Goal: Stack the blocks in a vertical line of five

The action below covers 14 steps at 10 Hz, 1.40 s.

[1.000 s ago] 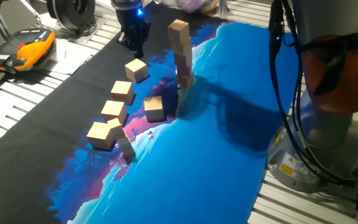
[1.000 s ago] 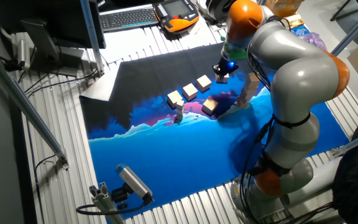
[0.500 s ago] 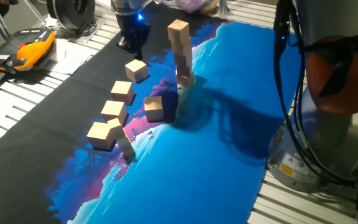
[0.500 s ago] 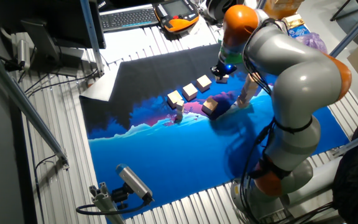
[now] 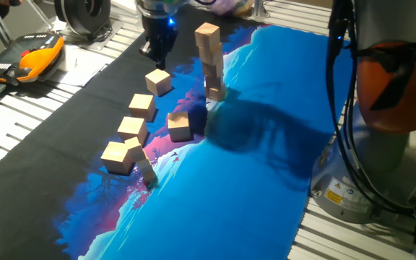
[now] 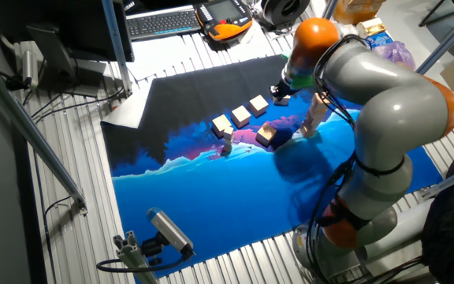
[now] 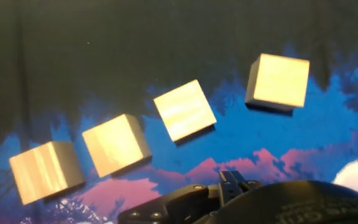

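Of the more than nine light-tan wooden blocks in view, four form a leaning upright column point(image 5: 209, 61), four lie in a loose row point(image 5: 136, 120) on the dark mat point(image 5: 92, 108) over the desk, and one single cube point(image 5: 180, 126) sits at 3 o'clock of that row. The jaws of the black two-finger gripper point(image 5: 157, 49), poised at 12 o'clock of the row, are shut; nothing is seen between them.

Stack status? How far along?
Done: a tower stands, roughly four blocks high, though the seams are hard to count. In hand: nothing visibly held; the gripper hovers near the end block of the loose row. Left: probably one more block on top.
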Motion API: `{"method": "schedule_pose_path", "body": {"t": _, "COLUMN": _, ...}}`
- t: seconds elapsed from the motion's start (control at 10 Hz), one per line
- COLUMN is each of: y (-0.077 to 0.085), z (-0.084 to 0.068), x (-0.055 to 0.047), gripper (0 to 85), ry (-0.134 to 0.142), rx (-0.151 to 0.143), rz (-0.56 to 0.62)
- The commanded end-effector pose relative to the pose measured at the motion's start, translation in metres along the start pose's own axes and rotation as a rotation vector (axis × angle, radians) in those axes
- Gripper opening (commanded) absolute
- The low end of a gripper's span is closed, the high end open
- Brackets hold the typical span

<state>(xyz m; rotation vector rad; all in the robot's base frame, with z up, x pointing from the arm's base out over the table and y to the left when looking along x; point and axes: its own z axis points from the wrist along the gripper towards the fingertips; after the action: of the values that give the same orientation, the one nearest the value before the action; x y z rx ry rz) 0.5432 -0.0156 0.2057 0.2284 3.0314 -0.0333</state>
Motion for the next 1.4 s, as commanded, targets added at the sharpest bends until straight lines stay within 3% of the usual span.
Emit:
{"method": "schedule_pose_path", "body": {"t": 0.0, "y": 0.0, "z": 0.0, "x": 0.0, "gripper": 34.0, "ry": -0.002, "rx": 0.01, "rz": 0.009}}
{"method": "schedule_pose_path", "body": {"t": 0.1, "y": -0.002, "z": 0.002, "x": -0.015, "gripper": 34.0, "ry": 0.003, "rx": 0.012, "rz": 0.029}}
{"method": "schedule_pose_path", "body": {"t": 0.2, "y": -0.005, "z": 0.006, "x": -0.031, "gripper": 51.0, "ry": 0.013, "rx": 0.02, "rz": 0.033}}
{"method": "schedule_pose_path", "body": {"t": 0.3, "y": -0.009, "z": 0.011, "x": -0.048, "gripper": 51.0, "ry": 0.042, "rx": 0.032, "rz": 0.054}}
{"method": "schedule_pose_path", "body": {"t": 0.4, "y": -0.013, "z": 0.018, "x": -0.064, "gripper": 68.0, "ry": 0.072, "rx": 0.045, "rz": 0.088}}
{"method": "schedule_pose_path", "body": {"t": 0.5, "y": -0.019, "z": 0.026, "x": -0.078, "gripper": 68.0, "ry": 0.086, "rx": 0.064, "rz": 0.091}}
{"method": "schedule_pose_path", "body": {"t": 0.6, "y": -0.026, "z": 0.035, "x": -0.087, "gripper": 68.0, "ry": 0.089, "rx": 0.055, "rz": 0.084}}
{"method": "schedule_pose_path", "body": {"t": 0.8, "y": -0.038, "z": 0.052, "x": -0.093, "gripper": 68.0, "ry": 0.091, "rx": 0.041, "rz": 0.077}}
{"method": "schedule_pose_path", "body": {"t": 1.1, "y": -0.043, "z": 0.072, "x": -0.102, "gripper": 68.0, "ry": 0.088, "rx": 0.057, "rz": 0.102}}
{"method": "schedule_pose_path", "body": {"t": 1.3, "y": -0.057, "z": 0.092, "x": -0.105, "gripper": 68.0, "ry": 0.078, "rx": 0.054, "rz": 0.083}}
